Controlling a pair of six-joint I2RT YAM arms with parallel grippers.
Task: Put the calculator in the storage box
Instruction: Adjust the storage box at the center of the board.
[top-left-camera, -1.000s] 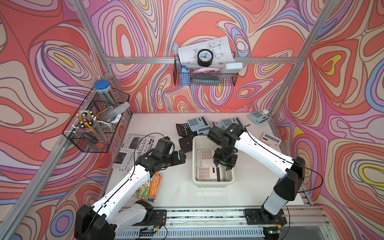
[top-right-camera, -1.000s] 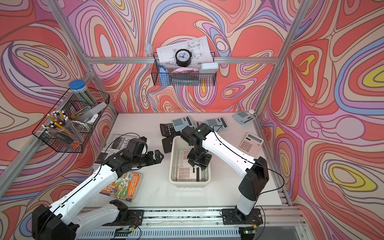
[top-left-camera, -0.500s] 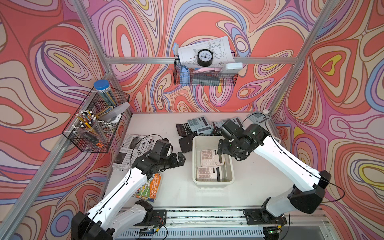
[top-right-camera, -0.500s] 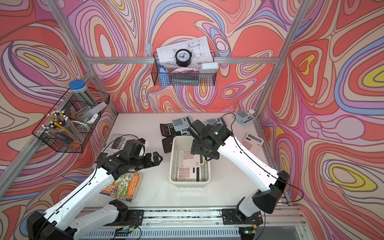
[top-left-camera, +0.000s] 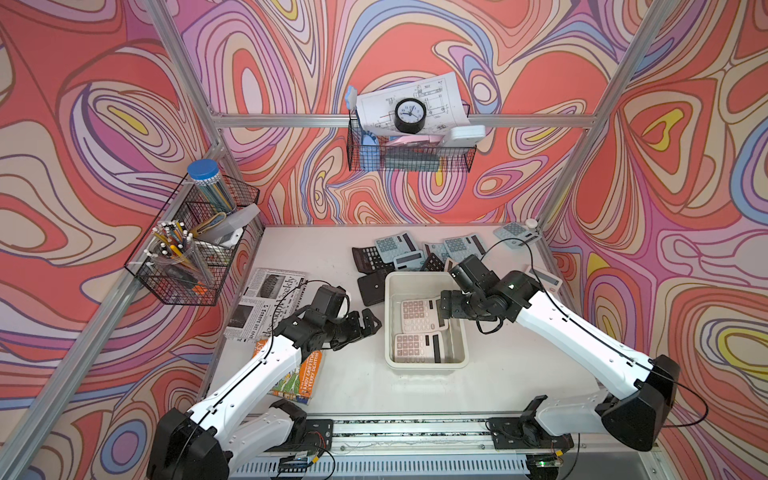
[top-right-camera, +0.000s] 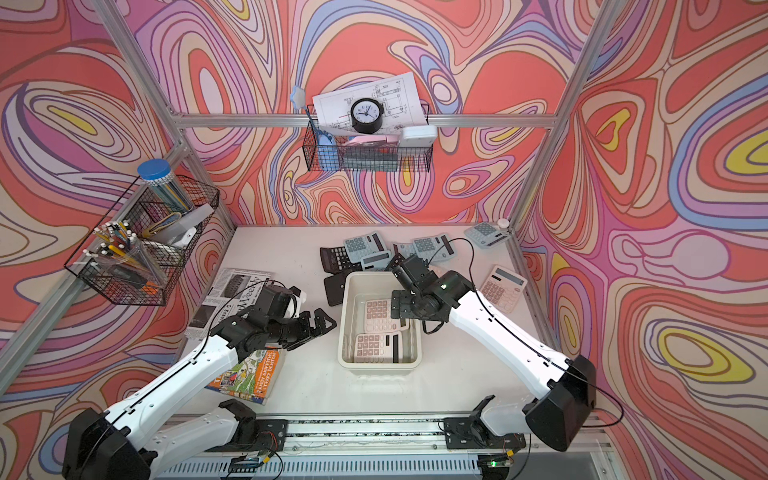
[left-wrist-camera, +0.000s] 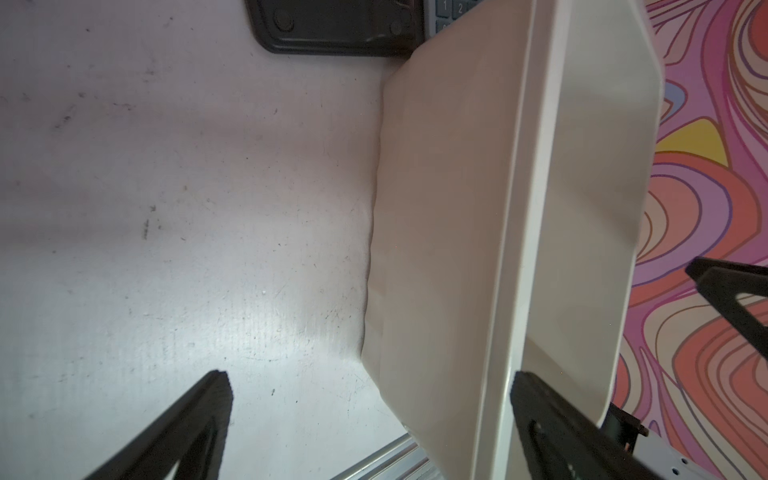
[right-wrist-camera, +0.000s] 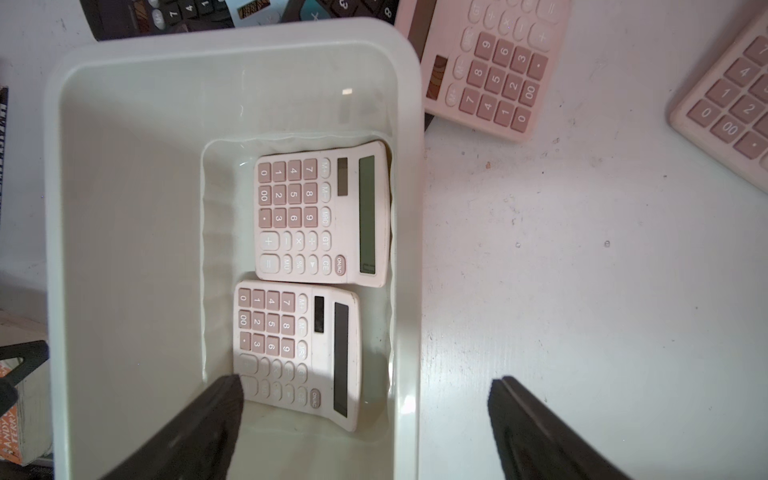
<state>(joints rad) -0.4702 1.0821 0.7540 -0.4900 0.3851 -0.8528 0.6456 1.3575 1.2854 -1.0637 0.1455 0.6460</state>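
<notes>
Swirling pink, red and purple walls (top-left-camera: 415, 45) wrap the booth, and down on the white table (top-left-camera: 357, 390) the cream storage box (top-left-camera: 389, 320) sits in the middle, between the two arms. Look inside: two pink calculators lie face up on its floor, end to end. The far calculator (top-left-camera: 417, 316) sits a little askew toward the box's back end, and the near calculator (top-left-camera: 414, 348) lies squarely at the front end. The right wrist view shows both with keys up and displays toward the box's right-hand wall. Whether the two touch is hard to call.

Over the box's right rim hangs the right gripper (top-left-camera: 445, 309), jaws spread wide and holding nothing. In its wrist view one finger (right-wrist-camera: 199, 424) is above the inside of the box and the other above bare table, so the wall runs between them. On the opposite side the left gripper (top-left-camera: 371, 326) sits just beside the box's left wall, jaws also wide apart and empty. One finger (left-wrist-camera: 565, 424) overlaps the rim in its wrist view; contact cannot be told.

Behind the box a heap of grey-blue and black calculators (top-left-camera: 392, 247) is spread out, with another pink calculator (top-right-camera: 503, 289) off to the right. A newspaper (top-left-camera: 266, 299) and a book (top-left-camera: 301, 376) lie by the left arm.
</notes>
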